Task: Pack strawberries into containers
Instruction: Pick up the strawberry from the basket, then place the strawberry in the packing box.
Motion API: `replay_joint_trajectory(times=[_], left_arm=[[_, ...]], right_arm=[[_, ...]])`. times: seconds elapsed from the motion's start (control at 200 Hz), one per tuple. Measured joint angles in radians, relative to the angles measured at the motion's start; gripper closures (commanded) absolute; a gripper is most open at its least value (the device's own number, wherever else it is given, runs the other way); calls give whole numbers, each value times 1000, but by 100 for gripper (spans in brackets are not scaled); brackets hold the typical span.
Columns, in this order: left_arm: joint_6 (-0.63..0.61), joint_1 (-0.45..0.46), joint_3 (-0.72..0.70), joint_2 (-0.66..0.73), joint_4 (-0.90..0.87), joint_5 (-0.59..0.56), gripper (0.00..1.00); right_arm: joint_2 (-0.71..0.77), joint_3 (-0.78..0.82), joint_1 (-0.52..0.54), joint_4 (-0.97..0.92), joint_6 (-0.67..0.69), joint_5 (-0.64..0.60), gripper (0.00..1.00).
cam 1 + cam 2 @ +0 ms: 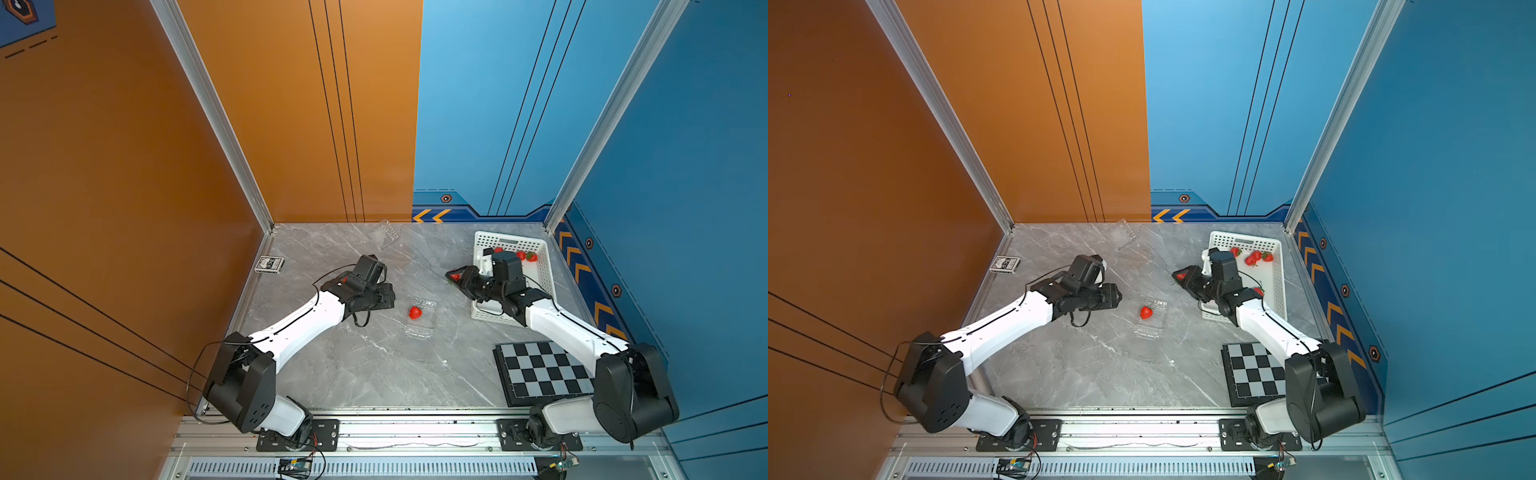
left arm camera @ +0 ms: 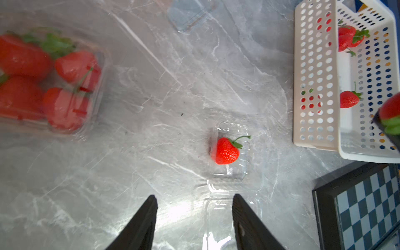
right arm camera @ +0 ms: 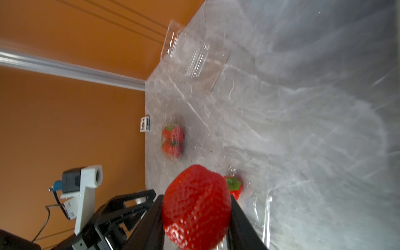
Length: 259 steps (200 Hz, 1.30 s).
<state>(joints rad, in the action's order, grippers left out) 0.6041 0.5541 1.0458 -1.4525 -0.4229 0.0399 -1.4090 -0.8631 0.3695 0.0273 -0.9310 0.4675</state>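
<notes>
In both top views the right pincer [image 1: 455,277] hangs beside the white perforated basket [image 1: 544,266], and a red green-capped strawberry [image 1: 414,312] lies in an open clear plastic clamshell container [image 1: 422,330] on the grey marble worktop [image 1: 353,365]. Left wrist view: the left pincer [image 2: 194,198] stands apart, empty (a closed clamshell [image 2: 100,86] full of strawberries sits aside). Right wrist view: the right pincer clamps a second red strawberry [image 3: 195,207].
</notes>
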Motion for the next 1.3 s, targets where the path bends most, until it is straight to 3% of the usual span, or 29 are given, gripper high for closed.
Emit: replay_joint_trajectory(times=[0.155,0.425,0.556,0.616,0.696,0.781,0.946,1.166,1.296], left_arm=[[25,-3,-96,54,0,-6,42],[45,6,-150,95,-7,-13,42],[45,12,-150,97,0,-13,42],[48,16,-150,97,5,-13,42],[48,21,-150,96,9,-13,42],[48,25,-150,90,10,-13,42],[48,29,-150,71,13,-12,42],[48,30,-146,45,15,-13,42],[48,44,-113,35,13,-14,41]], right_arm=[[-47,32,104,-21,10,-29,81],[-173,37,160,-41,32,-85,80],[-206,36,172,-55,46,-104,73],[-218,33,177,-63,52,-107,65],[-231,21,185,-81,61,-116,62],[-241,-2,195,-103,73,-132,50],[-241,-45,206,-142,96,-153,40],[-217,-79,203,-226,131,-189,40],[-126,-79,174,-303,168,-211,40]])
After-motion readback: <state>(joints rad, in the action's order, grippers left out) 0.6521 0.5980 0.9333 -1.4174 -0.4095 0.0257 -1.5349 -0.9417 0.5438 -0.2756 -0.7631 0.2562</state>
